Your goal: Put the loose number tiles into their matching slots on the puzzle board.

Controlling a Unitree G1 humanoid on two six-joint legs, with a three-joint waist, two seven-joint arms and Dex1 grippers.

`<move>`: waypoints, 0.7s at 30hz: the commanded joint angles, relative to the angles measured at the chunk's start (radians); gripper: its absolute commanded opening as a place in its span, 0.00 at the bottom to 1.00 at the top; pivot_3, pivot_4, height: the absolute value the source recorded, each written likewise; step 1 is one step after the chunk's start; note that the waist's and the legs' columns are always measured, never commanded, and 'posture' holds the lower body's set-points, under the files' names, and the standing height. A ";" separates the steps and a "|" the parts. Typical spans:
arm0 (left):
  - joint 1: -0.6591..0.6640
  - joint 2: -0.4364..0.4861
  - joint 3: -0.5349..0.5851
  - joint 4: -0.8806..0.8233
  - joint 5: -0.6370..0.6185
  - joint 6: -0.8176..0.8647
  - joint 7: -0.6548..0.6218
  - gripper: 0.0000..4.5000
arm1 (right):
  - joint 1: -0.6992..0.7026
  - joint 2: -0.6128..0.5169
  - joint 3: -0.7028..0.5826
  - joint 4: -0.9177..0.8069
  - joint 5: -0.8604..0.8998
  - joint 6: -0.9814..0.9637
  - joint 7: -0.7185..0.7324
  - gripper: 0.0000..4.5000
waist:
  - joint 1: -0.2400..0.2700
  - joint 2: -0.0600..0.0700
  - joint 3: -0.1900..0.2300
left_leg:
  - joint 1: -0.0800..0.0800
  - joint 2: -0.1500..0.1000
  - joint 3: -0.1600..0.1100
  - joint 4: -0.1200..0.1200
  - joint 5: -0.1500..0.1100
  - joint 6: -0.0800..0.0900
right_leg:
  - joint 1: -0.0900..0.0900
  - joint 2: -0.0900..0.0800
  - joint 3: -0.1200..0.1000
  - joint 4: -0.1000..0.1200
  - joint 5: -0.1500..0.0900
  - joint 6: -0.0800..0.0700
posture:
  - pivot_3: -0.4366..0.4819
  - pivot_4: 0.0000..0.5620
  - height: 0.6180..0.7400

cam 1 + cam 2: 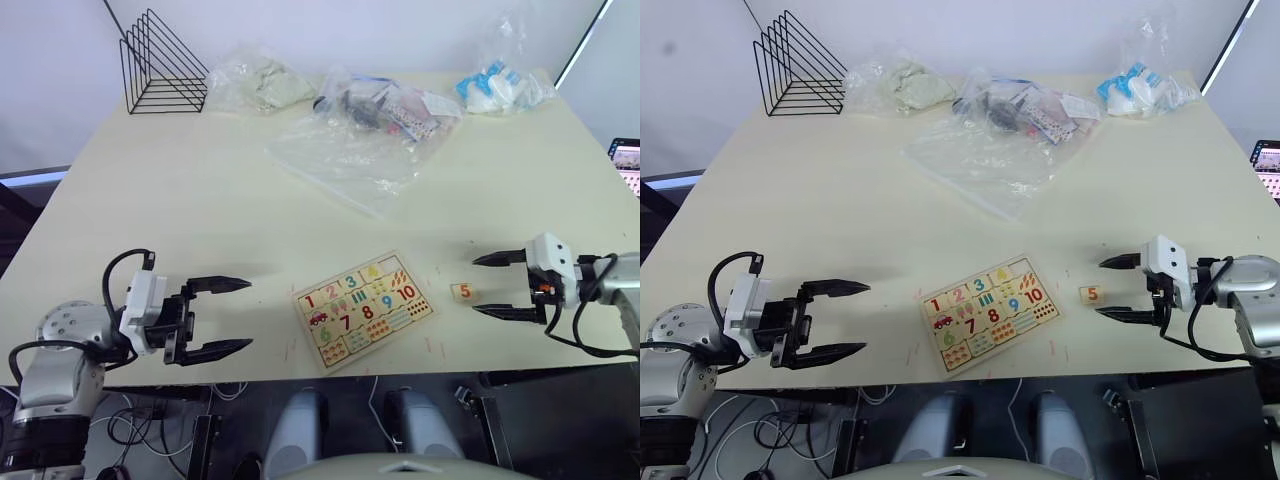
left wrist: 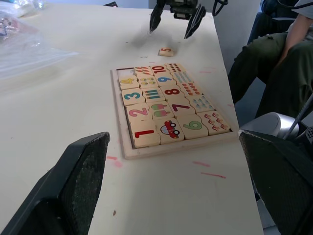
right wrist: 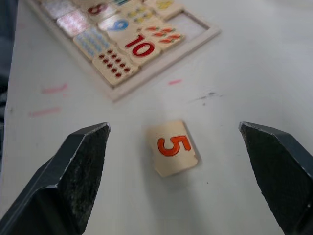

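Right gripper (image 1: 1118, 288) sits low at the right edge of the frame, fingers spread wide, and the loose 5 tile (image 1: 1092, 294) lies flat on the table (image 1: 840, 200) just ahead of the tips — straight down the gripper's line, a touch toward the lower finger. In the right wrist view the tile (image 3: 172, 147) rests between the two fingers, touching neither, its digit turned roughly sideways.

The puzzle board (image 1: 363, 309) lies tilted at lower centre, just beyond the tile. Its one bare slot (image 3: 190, 22) looks to be at the top-row end nearest the tile, though it is hard to be sure there.

The left gripper (image 1: 215, 318), also spread and empty, hangs at lower left, well apart from the tile — so this pick is the right arm's.
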 commanded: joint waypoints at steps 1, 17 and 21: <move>0.004 0.004 0.025 -0.027 -0.023 -0.012 -0.001 1.00 | -0.081 -0.009 0.060 0.127 -0.077 -0.122 0.055 0.98 | -0.001 0.000 0.000 | 0.000 0.000 0.000 0.000 0.000 0.000 | 0.000 0.000 0.000 0.000 0.000 0.000 | 0.48 0.27 1.00; 0.006 0.006 0.028 -0.006 -0.021 -0.032 -0.010 1.00 | -0.168 0.037 0.116 0.261 -0.115 -0.205 0.082 0.98 | -0.001 0.000 0.000 | 0.001 0.000 -0.001 0.000 0.000 0.000 | 0.000 0.000 0.000 0.001 0.000 0.000 | 0.48 0.27 1.00; -0.004 0.006 0.022 0.005 -0.018 -0.035 -0.016 1.00 | -0.168 0.046 0.121 0.272 -0.116 -0.229 0.087 0.98 | -0.001 0.000 0.000 | 0.001 0.000 -0.001 0.000 0.000 0.000 | 0.000 0.000 0.000 0.001 0.000 0.000 | 0.48 0.27 1.00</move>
